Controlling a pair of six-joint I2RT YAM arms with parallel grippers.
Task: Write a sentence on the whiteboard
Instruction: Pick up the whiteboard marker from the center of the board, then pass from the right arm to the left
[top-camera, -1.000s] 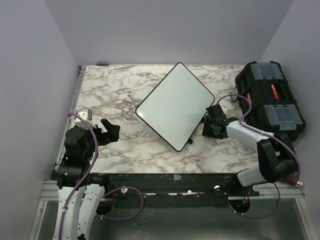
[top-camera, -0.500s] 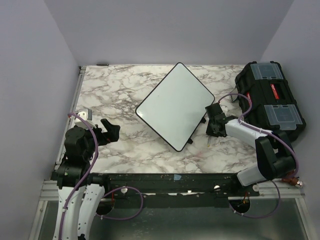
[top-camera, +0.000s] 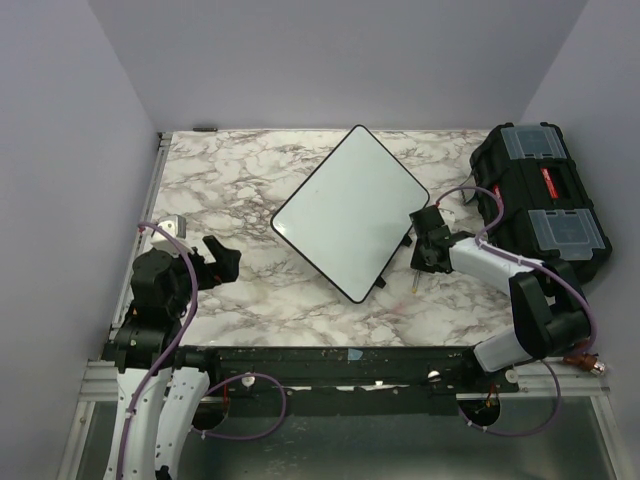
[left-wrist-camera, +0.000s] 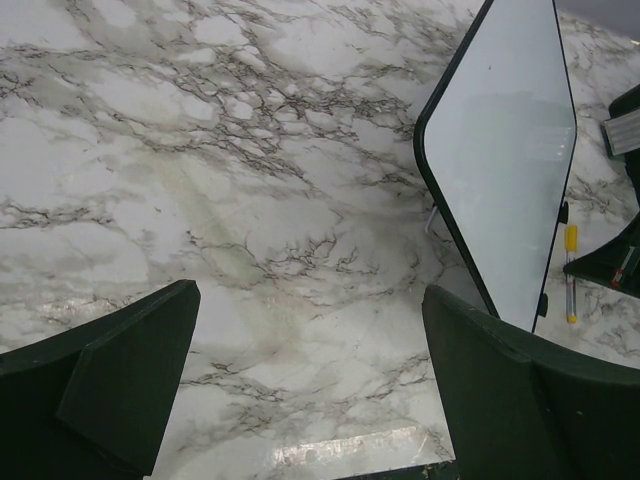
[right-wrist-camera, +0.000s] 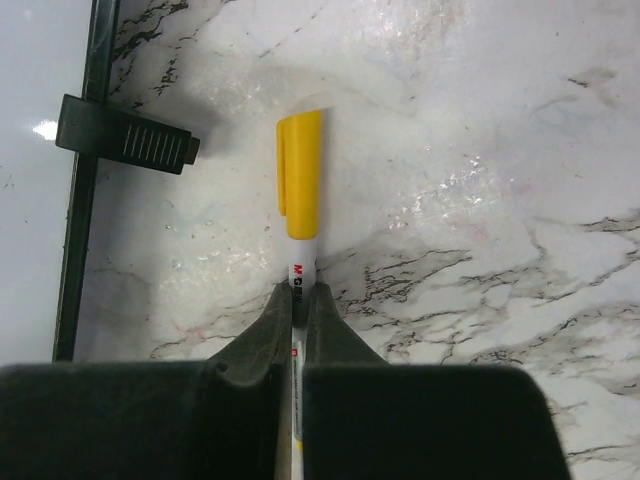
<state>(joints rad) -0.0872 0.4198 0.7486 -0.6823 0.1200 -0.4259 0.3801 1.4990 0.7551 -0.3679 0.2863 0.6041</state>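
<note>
**Marker pinched on the table, cap on, board blank**

The step in hand is the pick-up of the pen. The right gripper (right-wrist-camera: 297, 296) is closed tight on the white barrel of the marker (right-wrist-camera: 298, 190), with the jaws meeting just below the yellow cap. The marker lies flat on the marble table (top-camera: 240, 180), near the middle of the right wrist view. A black ribbed clip (right-wrist-camera: 125, 145) on the board's rim sits at the upper left of that view.

The whiteboard (top-camera: 350, 212) lies flat and turned like a diamond in the upper centre of the overhead view. Its lower right edge is just beside the marker. Its face reads blank in every view, so I judge the writing not yet begun.

The left gripper (left-wrist-camera: 310, 350) hangs wide open and holds nothing, over bare marble at the left of the overhead view, well apart from the board.

The next move likely calls for lifting the marker clear and getting the cap off. The open left jaws look like the natural helper for that. The tip would then have to come down on the board at a steady angle.

The only container is the black toolbox (top-camera: 540, 205) at the right edge. Its clear compartment lids lie flat, and what is in them is too small to tell
</note>
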